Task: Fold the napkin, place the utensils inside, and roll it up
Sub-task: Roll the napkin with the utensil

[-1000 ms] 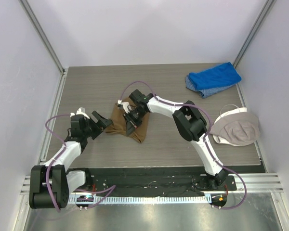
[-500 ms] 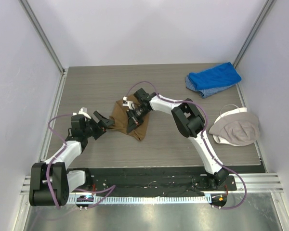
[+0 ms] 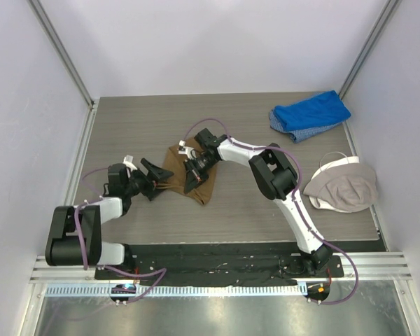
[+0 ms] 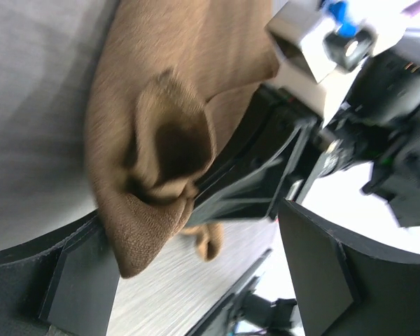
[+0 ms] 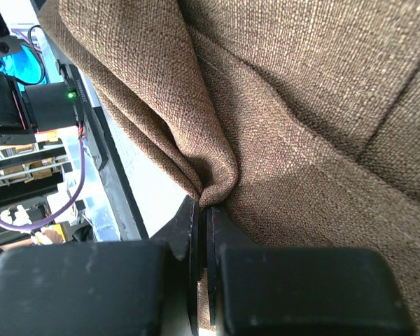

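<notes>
1. On the left, the left gripper [image 3: 153, 180] stands wide open. A corner of the crumpled tan-brown cloth napkin [image 3: 204, 190] lies between its jaws, ungripped. I'd close on that corner alone, then draw it flat.
2. At mid-table, the right gripper [image 3: 194, 173] is pinched tight on a napkin fold.

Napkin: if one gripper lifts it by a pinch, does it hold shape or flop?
Probably flops: the napkin puckers into a soft fold where the shut right gripper pinches it. Likely light: its corner curls loosely at the open left gripper. The coarse weave should resist slipping, I'd guess.
</notes>
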Controlling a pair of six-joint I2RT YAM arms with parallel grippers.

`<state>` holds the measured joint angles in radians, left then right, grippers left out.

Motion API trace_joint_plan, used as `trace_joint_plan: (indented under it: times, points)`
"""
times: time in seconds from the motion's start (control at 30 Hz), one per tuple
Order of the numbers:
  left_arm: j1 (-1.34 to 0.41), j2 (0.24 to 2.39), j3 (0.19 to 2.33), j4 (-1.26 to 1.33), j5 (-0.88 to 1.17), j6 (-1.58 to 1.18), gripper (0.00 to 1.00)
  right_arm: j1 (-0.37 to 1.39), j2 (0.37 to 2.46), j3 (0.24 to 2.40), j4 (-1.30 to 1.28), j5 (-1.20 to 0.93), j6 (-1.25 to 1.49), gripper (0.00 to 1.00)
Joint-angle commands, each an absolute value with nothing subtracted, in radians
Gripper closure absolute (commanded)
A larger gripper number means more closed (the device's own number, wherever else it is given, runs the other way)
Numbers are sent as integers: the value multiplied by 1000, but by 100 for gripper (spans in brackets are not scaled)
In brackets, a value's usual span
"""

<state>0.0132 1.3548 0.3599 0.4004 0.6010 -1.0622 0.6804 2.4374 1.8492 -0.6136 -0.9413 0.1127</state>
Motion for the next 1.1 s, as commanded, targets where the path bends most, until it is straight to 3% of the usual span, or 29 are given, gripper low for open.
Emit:
trace_joint_plan:
  times: [0.0,0.2,0.37,0.7,1.07]
  points:
    - [9,1437,397,708,650,-1190,10,676,2450,1850,-581,-864,109,99]
    - [11,1594,402,986,660,-1345,11,675,2444,1839,-581,-851,110,99]
    - [9,1635,420,1008,649,-1333,12,676,2444,1839,-581,-848,112,99]
    - [9,1431,498,508,520,-1003,12,664,2454,1835,-578,-844,127,99]
    - [9,1416,482,497,460,-921,12,658,2456,1822,-571,-850,130,99]
